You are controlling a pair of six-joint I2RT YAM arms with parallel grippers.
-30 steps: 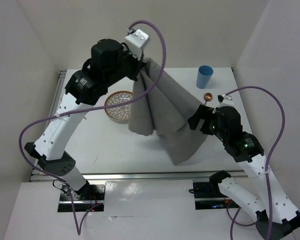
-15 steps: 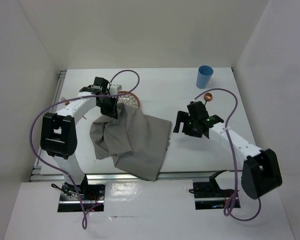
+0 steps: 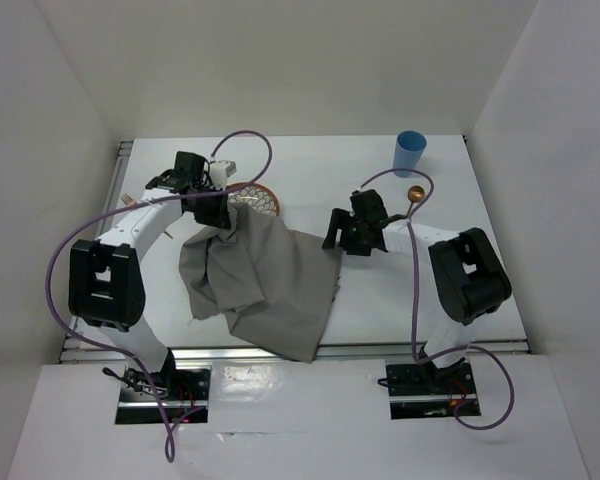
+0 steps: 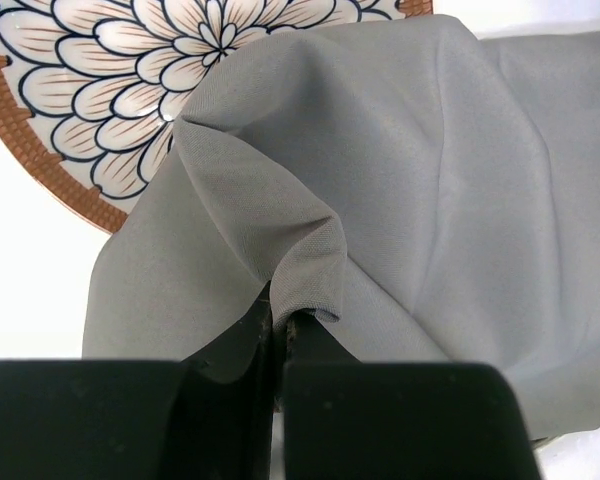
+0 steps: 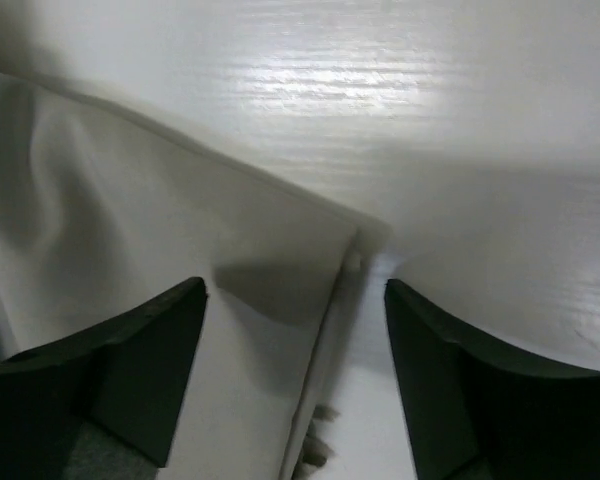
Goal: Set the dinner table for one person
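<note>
Over the worktop, top view: the grey cloth placemat (image 3: 270,285) now lies in a rumpled heap on the worktop (image 3: 330,165), left of centre. A second ago your left arm held it hanging high in the air.
Left tool, top view: the left tool (image 3: 220,212) has come down with the cloth and sits at its far-left part, above the worktop beside the patterned plate (image 3: 263,197).
Right tool, top view: the right tool (image 3: 332,233) has swung in low to the placemat's far-right corner.
Other items, top view: the blue cup (image 3: 409,153) stands far right, and a copper-coloured round piece (image 3: 416,194) lies just behind your right arm. Both are well apart from the cloth.
Left wrist view, grip: the tool is pressed together on a raised fold of the placemat. The cloth spills over part of the plate's rim.
Right wrist view, grip: the tool is spread, straddling the cloth's corner edge and holding nothing, with bare worktop beyond.
Meaning for the task: you have the placemat down but bunched. You probably need to pinch that corner and pull it flat, clear of the plate, before anything goes on it.
</note>
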